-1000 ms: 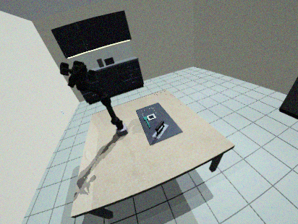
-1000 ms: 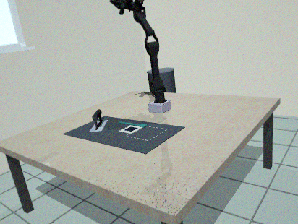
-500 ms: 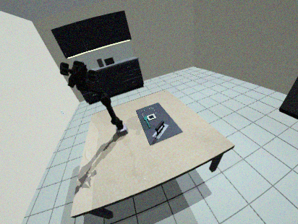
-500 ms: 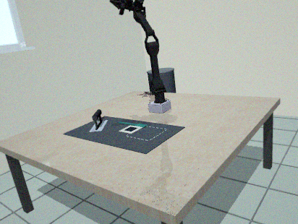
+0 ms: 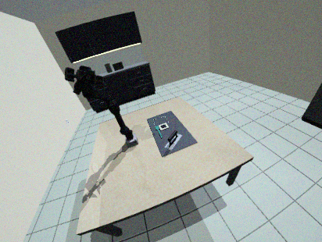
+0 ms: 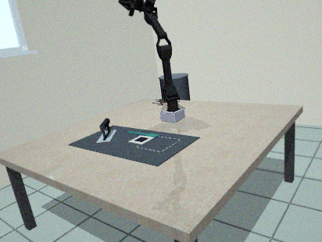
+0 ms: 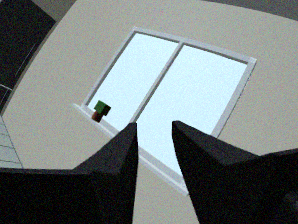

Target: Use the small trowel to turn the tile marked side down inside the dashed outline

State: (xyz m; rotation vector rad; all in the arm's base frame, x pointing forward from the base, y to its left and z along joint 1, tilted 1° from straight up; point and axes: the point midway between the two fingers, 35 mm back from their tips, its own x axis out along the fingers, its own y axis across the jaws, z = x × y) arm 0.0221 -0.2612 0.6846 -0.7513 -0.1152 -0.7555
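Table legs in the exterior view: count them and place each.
3: one at the front left corner, two at the right. The table top may hide a fourth.

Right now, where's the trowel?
Exterior view: the trowel stands on the left end of the dark mat, left of the tile, far below the raised gripper.
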